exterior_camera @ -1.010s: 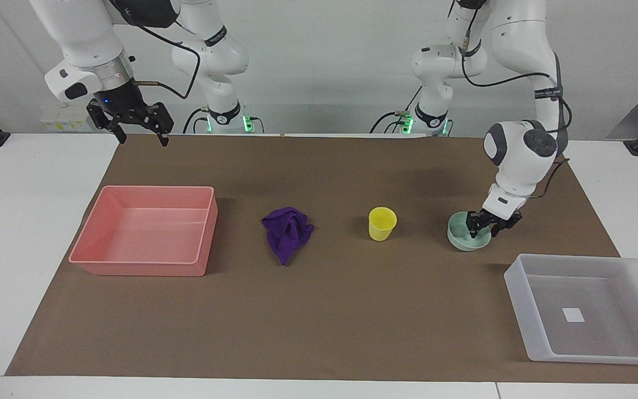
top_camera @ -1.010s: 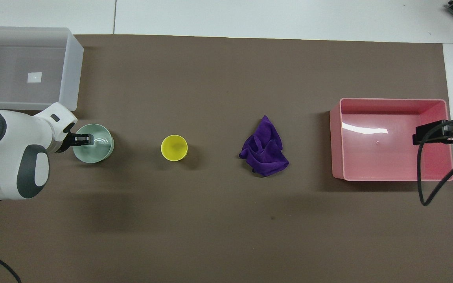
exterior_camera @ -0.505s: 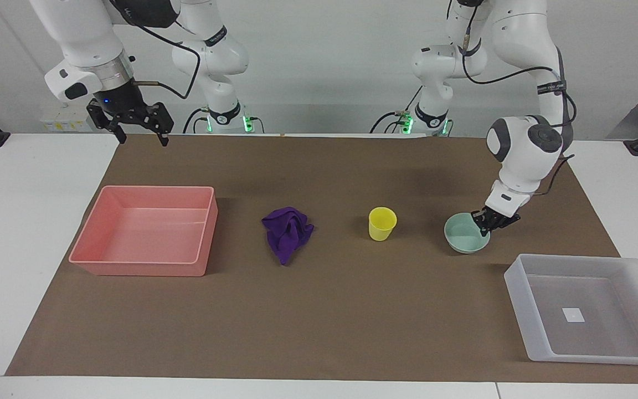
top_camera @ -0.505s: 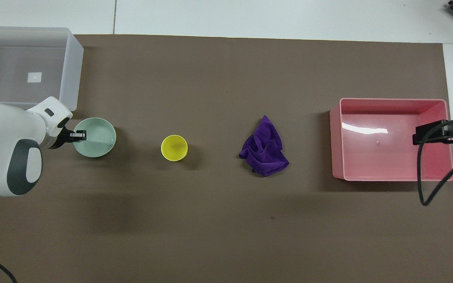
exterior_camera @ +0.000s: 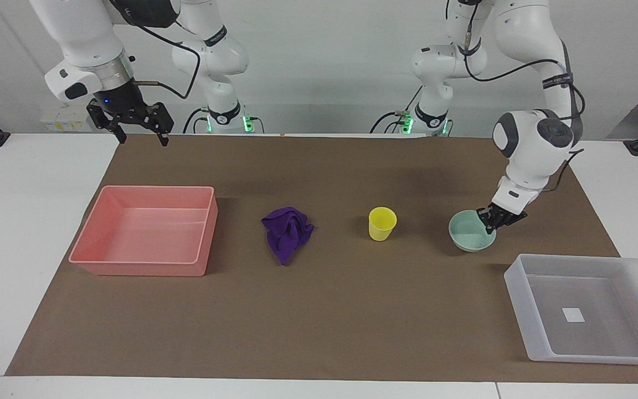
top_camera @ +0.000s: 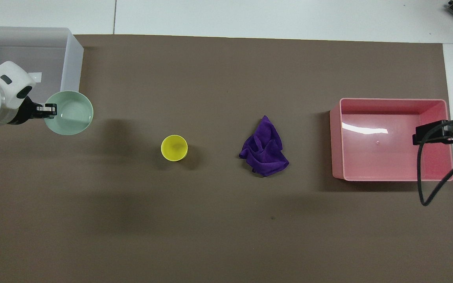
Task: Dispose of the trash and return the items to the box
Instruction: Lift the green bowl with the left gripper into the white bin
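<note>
No text, label or number can be read; the white sticker (exterior_camera: 573, 315) in the box (exterior_camera: 518, 288) is blank.

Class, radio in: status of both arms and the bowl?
Left gripper shut on bowl rim, lifted. Right gripper open, waiting. Nothing between bowl and box.

Against a second ago, the left gripper (exterior_camera: 489, 223) is now clamped on the rim of the mint-green bowl (exterior_camera: 469, 231), where earlier its fingers straddled that rim apart. The bowl is off the brown mat (exterior_camera: 319, 310) and tilted, and in the overhead view it sits at about eleven o'clock from its old spot, closer to the translucent box (top_camera: 73, 59).
</note>
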Controlling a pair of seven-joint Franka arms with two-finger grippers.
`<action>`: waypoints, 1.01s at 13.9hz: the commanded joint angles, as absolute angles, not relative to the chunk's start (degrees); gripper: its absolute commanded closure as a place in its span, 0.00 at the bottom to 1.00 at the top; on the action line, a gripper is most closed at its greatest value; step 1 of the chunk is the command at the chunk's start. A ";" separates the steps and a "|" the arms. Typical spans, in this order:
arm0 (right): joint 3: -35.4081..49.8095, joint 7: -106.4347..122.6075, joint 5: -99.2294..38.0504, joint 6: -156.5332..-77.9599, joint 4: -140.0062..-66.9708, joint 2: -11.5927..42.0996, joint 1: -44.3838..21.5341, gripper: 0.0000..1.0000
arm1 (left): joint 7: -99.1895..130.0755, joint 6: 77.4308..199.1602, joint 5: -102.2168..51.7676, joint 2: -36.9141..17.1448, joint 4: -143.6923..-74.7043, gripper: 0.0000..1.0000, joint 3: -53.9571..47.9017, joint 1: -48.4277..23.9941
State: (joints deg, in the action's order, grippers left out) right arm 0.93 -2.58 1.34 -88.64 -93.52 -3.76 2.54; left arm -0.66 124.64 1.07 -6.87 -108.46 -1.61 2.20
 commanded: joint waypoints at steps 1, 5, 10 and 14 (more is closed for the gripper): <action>1.14 -1.32 0.26 -88.42 -95.01 -5.19 3.25 0.00 | -1.93 122.70 1.84 -12.03 -99.78 1.00 -1.93 4.83; 1.14 -1.32 0.26 -88.42 -95.01 -5.19 3.25 0.00 | -2.02 117.89 1.41 -20.97 -85.22 1.00 -2.11 8.52; 1.14 -1.32 0.26 -88.33 -95.01 -5.19 3.25 0.00 | -2.11 113.29 1.58 -37.50 -63.74 1.00 -2.38 11.33; 1.14 -1.23 0.18 -88.25 -95.18 -5.19 3.25 0.00 | -2.11 115.48 1.67 -45.95 -56.09 1.00 -2.29 12.39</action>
